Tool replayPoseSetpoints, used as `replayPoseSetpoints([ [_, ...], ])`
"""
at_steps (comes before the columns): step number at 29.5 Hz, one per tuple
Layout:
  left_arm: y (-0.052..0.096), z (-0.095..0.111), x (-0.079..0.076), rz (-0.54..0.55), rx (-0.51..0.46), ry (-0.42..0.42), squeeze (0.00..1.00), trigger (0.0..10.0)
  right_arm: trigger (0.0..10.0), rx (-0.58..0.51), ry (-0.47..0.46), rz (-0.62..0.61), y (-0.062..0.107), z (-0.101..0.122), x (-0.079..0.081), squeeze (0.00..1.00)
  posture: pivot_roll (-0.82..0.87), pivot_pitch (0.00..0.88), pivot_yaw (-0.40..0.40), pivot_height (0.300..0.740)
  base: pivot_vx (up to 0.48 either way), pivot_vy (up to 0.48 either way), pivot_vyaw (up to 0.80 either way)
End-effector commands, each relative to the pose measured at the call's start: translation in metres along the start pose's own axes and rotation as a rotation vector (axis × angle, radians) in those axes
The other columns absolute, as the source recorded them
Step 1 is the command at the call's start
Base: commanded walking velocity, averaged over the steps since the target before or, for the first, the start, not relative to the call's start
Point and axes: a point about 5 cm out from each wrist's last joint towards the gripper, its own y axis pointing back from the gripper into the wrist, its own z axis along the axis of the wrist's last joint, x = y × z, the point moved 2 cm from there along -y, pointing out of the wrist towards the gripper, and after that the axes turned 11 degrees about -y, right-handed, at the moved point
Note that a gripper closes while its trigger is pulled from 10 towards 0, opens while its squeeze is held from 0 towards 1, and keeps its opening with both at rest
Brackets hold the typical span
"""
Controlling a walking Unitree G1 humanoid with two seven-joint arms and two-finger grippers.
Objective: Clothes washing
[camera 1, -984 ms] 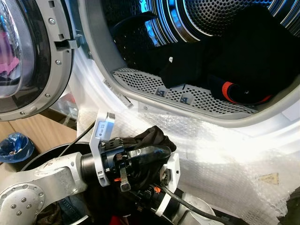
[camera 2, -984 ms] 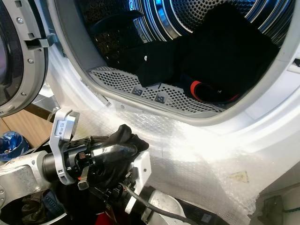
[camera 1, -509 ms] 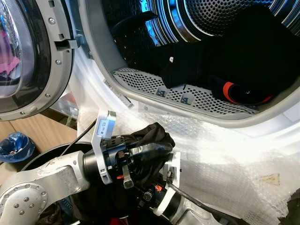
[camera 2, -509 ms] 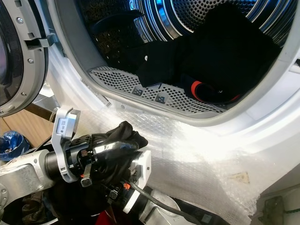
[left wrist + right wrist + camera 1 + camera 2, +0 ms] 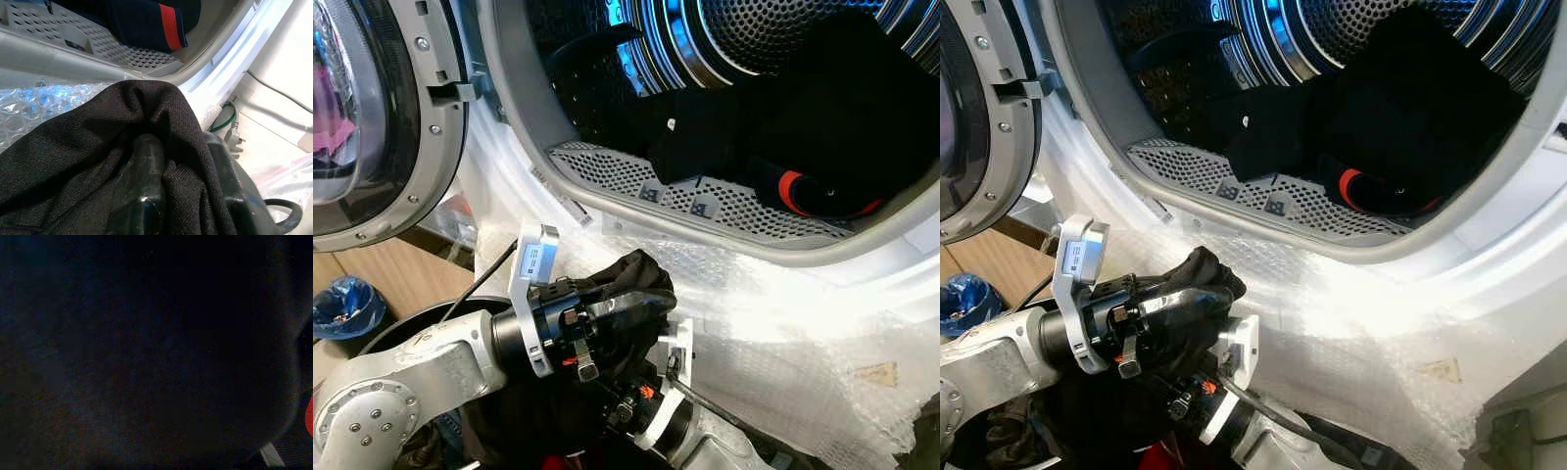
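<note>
Below washer drum, bunched black garment

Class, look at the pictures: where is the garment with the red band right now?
The garment with the red band lies inside the drum, on the robot's right of the opening, on the dark clothes just behind the perforated lip.

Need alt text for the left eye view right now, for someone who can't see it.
The left gripper holds a bunched black garment just below the open washing machine drum, over bubble wrap on the machine's front. Dark clothes with a red-banded cuff lie inside; the round door hangs open at left.
</note>
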Motion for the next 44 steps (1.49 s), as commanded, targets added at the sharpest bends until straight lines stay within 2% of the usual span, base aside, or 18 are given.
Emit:
replayPoseSetpoints([
  [1, -0.001, 0.010, -0.004, -0.027, -0.026, -0.021, 1.00, 10.0, 0.0, -0.027, -0.014, 0.056, -0.012, 0.001, 0.007, 0.00, 0.10, 0.055, 0.011, 0.740, 0.000, 0.000, 0.00],
  [12, 0.019, 0.022, -0.007, -0.016, -0.006, -0.044, 1.00, 10.0, 0.0, -0.086, -0.075, 0.061, -0.016, 0.003, 0.001, 0.00, 0.12, 0.061, 0.018, 0.740, 0.000, 0.000, 0.00],
  [19, 0.031, 0.037, -0.010, 0.007, -0.056, -0.037, 1.00, 10.0, 0.0, -0.115, -0.112, 0.045, -0.015, 0.003, -0.008, 0.00, 0.13, 0.063, 0.025, 0.740, 0.000, 0.000, 0.00],
  [22, 0.041, 0.050, -0.008, 0.055, -0.086, -0.058, 1.00, 10.0, 0.0, -0.124, -0.126, 0.031, -0.012, 0.002, -0.013, 0.00, 0.14, 0.065, 0.030, 0.740, 0.000, 0.000, 0.00],
  [28, 0.057, 0.059, -0.002, 0.167, -0.058, -0.113, 1.00, 10.0, 0.0, -0.162, -0.165, 0.037, -0.009, 0.005, -0.017, 0.00, 0.15, 0.067, 0.033, 0.740, 0.000, 0.000, 0.00],
  [30, 0.065, 0.060, 0.005, 0.250, -0.022, -0.150, 1.00, 10.0, 0.0, -0.185, -0.188, 0.050, -0.008, 0.008, -0.018, 0.00, 0.15, 0.067, 0.036, 0.740, 0.000, 0.000, 0.00],
  [32, 0.068, 0.058, 0.008, 0.281, 0.000, -0.174, 1.00, 10.0, 0.0, -0.188, -0.194, 0.057, -0.008, 0.008, -0.018, 0.00, 0.15, 0.065, 0.037, 0.740, 0.000, 0.000, 0.00],
  [33, 0.076, 0.055, 0.012, 0.332, 0.047, -0.200, 0.89, 10.0, 0.0, -0.188, -0.199, 0.063, -0.008, 0.008, -0.018, 0.00, 0.15, 0.065, 0.037, 0.740, 0.000, 0.000, 0.00],
  [34, 0.080, 0.053, 0.013, 0.354, 0.070, -0.209, 0.00, 10.0, 0.0, -0.187, -0.201, 0.065, -0.007, 0.007, -0.018, 0.00, 0.15, 0.065, 0.037, 0.740, 0.000, 0.000, 0.00],
  [36, 0.091, 0.046, 0.018, 0.427, 0.136, -0.215, 0.00, 10.0, 0.0, -0.187, -0.204, 0.068, -0.007, 0.007, -0.018, 0.00, 0.15, 0.065, 0.037, 0.740, 0.000, 0.000, 0.00],
  [39, 0.099, 0.042, 0.021, 0.468, 0.183, -0.223, 0.00, 10.0, 0.0, -0.185, -0.207, 0.068, -0.006, 0.006, -0.019, 0.00, 0.15, 0.065, 0.037, 0.740, 0.000, 0.000, 0.00],
  [40, 0.099, 0.042, 0.021, 0.468, 0.183, -0.223, 0.00, 10.0, 0.0, -0.185, -0.207, 0.068, -0.006, 0.006, -0.019, 0.00, 0.15, 0.065, 0.037, 0.740, 0.000, 0.000, 0.00],
  [42, 0.098, 0.042, 0.011, 0.399, 0.179, -0.201, 0.00, 10.0, 0.0, -0.183, -0.213, 0.071, -0.006, 0.005, -0.019, 0.00, 0.15, 0.065, 0.037, 0.740, 0.000, 0.000, 0.00],
  [43, 0.098, 0.041, 0.004, 0.351, 0.198, -0.197, 1.00, 10.0, 0.0, -0.183, -0.214, 0.073, -0.007, 0.005, -0.019, 0.00, 0.16, 0.066, 0.037, 0.740, 0.000, 0.000, 0.00],
  [44, 0.100, 0.040, 0.003, 0.344, 0.204, -0.203, 1.00, 10.0, 0.0, -0.183, -0.214, 0.073, -0.007, 0.005, -0.020, 0.00, 0.16, 0.066, 0.037, 0.740, 0.000, 0.000, 0.00],
])
